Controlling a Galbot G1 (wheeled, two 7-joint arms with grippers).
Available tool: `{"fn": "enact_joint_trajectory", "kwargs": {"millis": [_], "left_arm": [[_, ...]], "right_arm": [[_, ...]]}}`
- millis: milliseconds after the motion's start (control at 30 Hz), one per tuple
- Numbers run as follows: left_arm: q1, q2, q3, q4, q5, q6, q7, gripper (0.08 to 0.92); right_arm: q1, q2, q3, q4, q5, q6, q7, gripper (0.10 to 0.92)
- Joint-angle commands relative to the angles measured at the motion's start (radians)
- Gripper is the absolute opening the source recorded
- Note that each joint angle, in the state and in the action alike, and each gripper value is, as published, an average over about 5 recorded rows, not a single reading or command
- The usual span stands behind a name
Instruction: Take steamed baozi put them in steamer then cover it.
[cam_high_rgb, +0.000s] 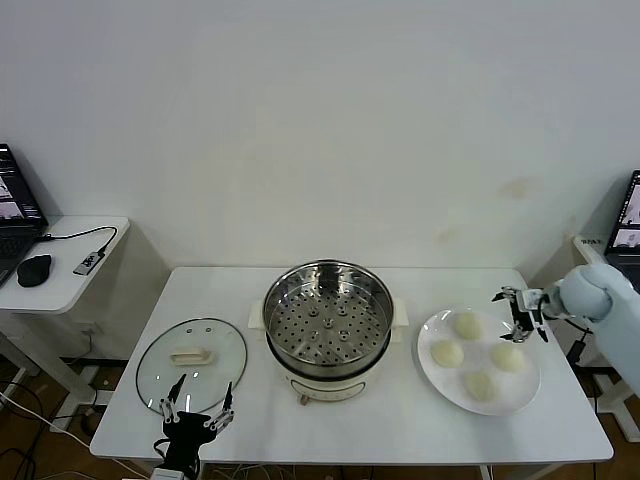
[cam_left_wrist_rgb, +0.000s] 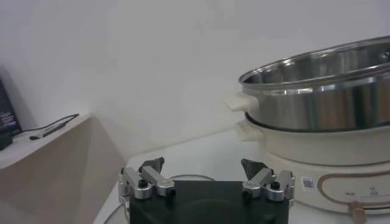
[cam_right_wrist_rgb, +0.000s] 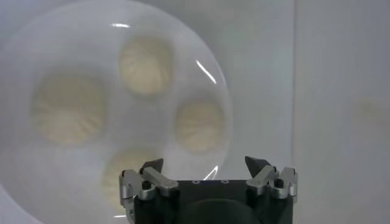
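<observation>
Four cream-white steamed baozi lie on a flat white plate (cam_high_rgb: 440, 380) at the table's right: one at the back (cam_high_rgb: 467, 324), one at the left (cam_high_rgb: 446, 353), one at the right (cam_high_rgb: 508, 357), one at the front (cam_high_rgb: 480, 386). They also show in the right wrist view (cam_right_wrist_rgb: 145, 66). The steamer (cam_high_rgb: 327, 318), a steel pot with a perforated tray on a cream base, stands mid-table, uncovered and with no buns in it. It also shows in the left wrist view (cam_left_wrist_rgb: 323, 97). My right gripper (cam_high_rgb: 520, 315) is open and empty, above the plate's back right edge. My left gripper (cam_high_rgb: 197, 403) is open and empty at the table's front left, just in front of the lid.
A clear glass lid (cam_high_rgb: 192, 363) with a cream handle lies flat on the table left of the steamer. A side desk (cam_high_rgb: 70, 270) at the far left carries a laptop, a mouse and a cable. A laptop screen (cam_high_rgb: 627, 225) shows at the far right.
</observation>
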Motion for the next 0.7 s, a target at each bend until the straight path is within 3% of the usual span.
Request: {"fn": "enact_joint_trajectory", "kwargs": {"millis": [33, 700], "left_arm": [[0.002, 0.002, -0.004, 0.004, 0.007, 0.002, 0.002, 0.823], [-0.005, 0.009, -0.005, 0.008, 0.008, 0.0, 0.004, 0.823]], "right_arm": [[0.113, 0.097, -0.126, -0.132, -0.018, 0.014, -0.032, 0.823], [0.086, 0.191, -0.119, -0.224, -0.081, -0.02, 0.042, 0.812]]}}
